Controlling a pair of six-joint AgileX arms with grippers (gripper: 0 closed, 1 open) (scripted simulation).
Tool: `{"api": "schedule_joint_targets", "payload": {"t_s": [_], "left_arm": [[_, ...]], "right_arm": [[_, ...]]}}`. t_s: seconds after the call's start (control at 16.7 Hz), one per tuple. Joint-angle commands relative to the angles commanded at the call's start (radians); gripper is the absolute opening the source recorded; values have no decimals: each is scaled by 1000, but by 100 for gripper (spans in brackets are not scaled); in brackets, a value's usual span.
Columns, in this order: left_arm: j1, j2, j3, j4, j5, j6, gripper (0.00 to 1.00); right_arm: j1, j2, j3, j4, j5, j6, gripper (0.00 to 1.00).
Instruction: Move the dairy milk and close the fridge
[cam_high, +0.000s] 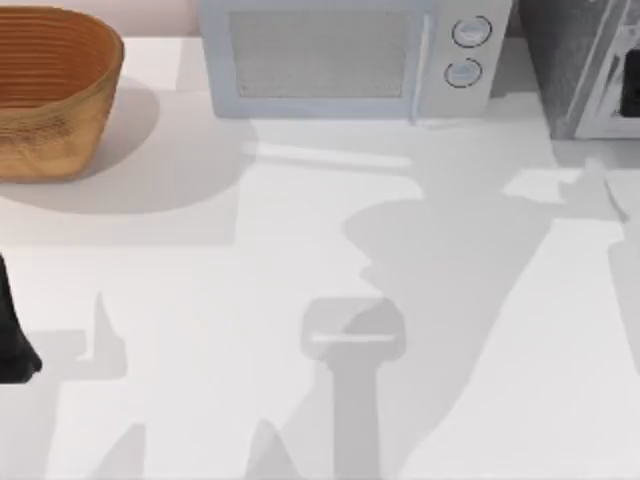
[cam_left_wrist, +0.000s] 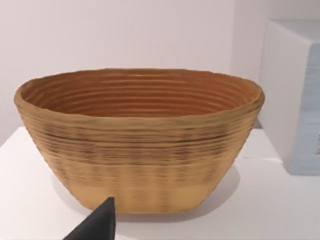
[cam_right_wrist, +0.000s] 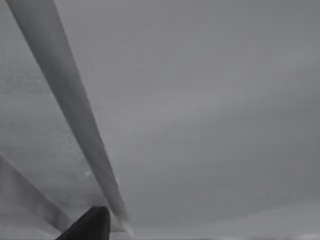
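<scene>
Fridge (cam_high: 575, 65): large dark grey speckled cabinet at the table's far right corner, partly in view, pale silver-framed door (cam_high: 612, 85) at its right side.

L arm (cam_high: 14, 335): matte black, smooth, rounded bulge at lower end, narrowing upward along the top view's left edge; no cables, screws or markings to make out. L gripper finger (cam_left_wrist: 97, 223) in left wrist view: dark charcoal, flat-faced wedge tapering to a sharp pointed tip, plain surface. R gripper finger (cam_right_wrist: 89, 224) in right wrist view: same dark wedge shape w/ a blunter, squared top corner, unmarked.
</scene>
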Motion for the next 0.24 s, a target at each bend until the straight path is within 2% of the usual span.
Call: {"api": "schedule_joint_targets", "payload": {"t_s": [0.24], "left_arm": [[0, 0, 0, 0, 0, 0, 100]], "right_arm": [[1, 45, 63, -11, 1, -2, 100]]}}
